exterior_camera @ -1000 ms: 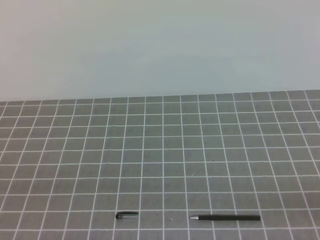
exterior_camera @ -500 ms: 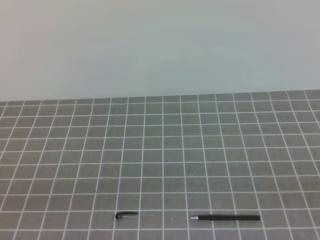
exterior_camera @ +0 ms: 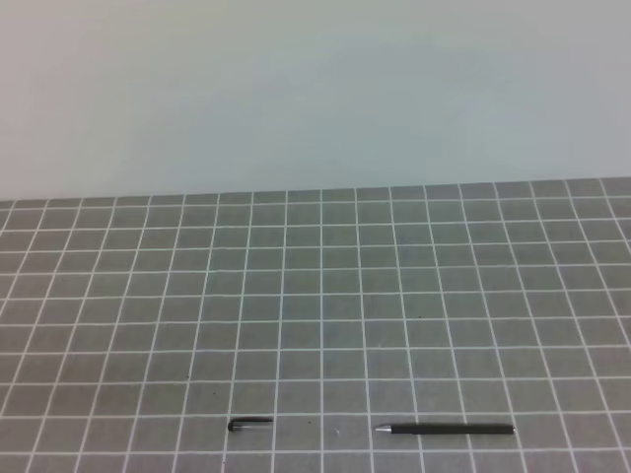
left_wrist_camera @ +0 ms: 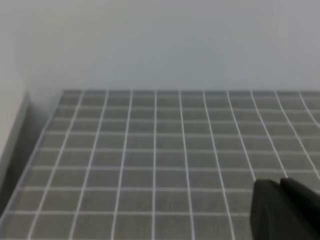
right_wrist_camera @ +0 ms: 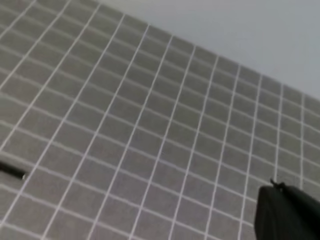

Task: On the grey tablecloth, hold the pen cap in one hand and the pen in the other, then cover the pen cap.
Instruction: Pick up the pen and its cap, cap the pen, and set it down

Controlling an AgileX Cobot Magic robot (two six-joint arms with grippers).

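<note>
On the grey tablecloth (exterior_camera: 315, 296), near its front edge, the short black pen cap (exterior_camera: 249, 425) lies left of centre. To its right lies the long black pen (exterior_camera: 449, 429), silvery tip pointing left toward the cap. Neither gripper shows in the exterior high view. My left gripper (left_wrist_camera: 281, 183) sits at the lower right of the left wrist view, fingers together, nothing between them, over bare cloth. My right gripper (right_wrist_camera: 278, 185) is likewise shut and empty. A thin black end, apparently the pen (right_wrist_camera: 12, 172), pokes in at the left edge of the right wrist view.
A plain pale wall (exterior_camera: 315, 89) rises behind the cloth's far edge. In the left wrist view a pale raised border (left_wrist_camera: 12, 135) runs along the cloth's left side.
</note>
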